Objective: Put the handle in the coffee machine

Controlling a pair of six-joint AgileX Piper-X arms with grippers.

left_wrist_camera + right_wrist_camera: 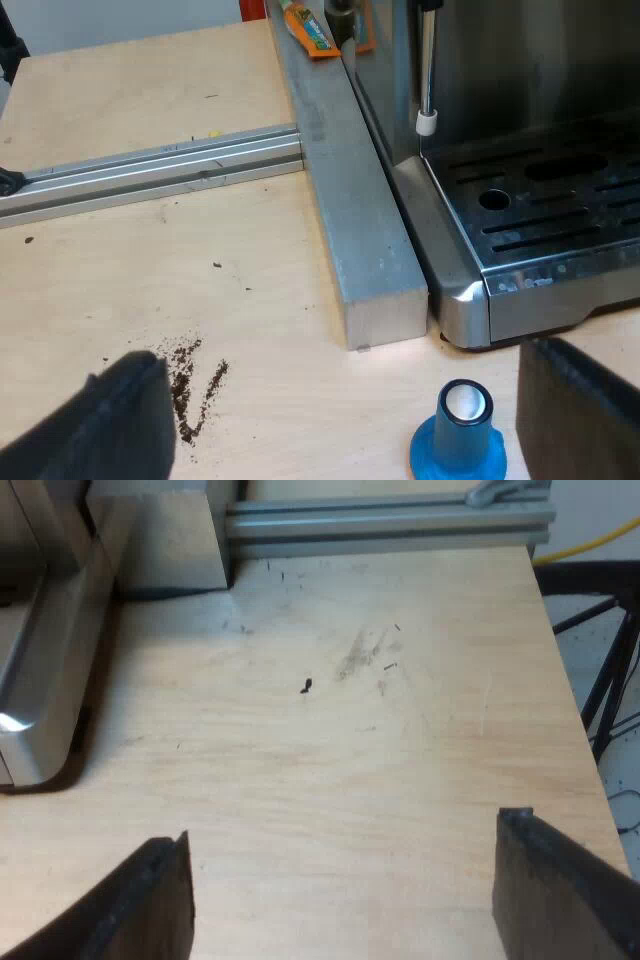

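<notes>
While the left wrist view takes in the espresso machine [540, 120], its drip tray [560, 215], a blue tamper [458, 435] near its front corner and spilled grounds [190, 385], the right wrist view catches the machine's side by the wooden table [330, 750]. The left gripper [340, 400] and right gripper [345, 830] hover above the wood, fingers spread wide.

You had the tamper [458, 435] standing on the surface [120, 300] just before the front corner of the espresso machine [540, 200], a metal bar [350, 200] lying close along its side, and spilled grounds [192, 390] near the tamper.
</notes>
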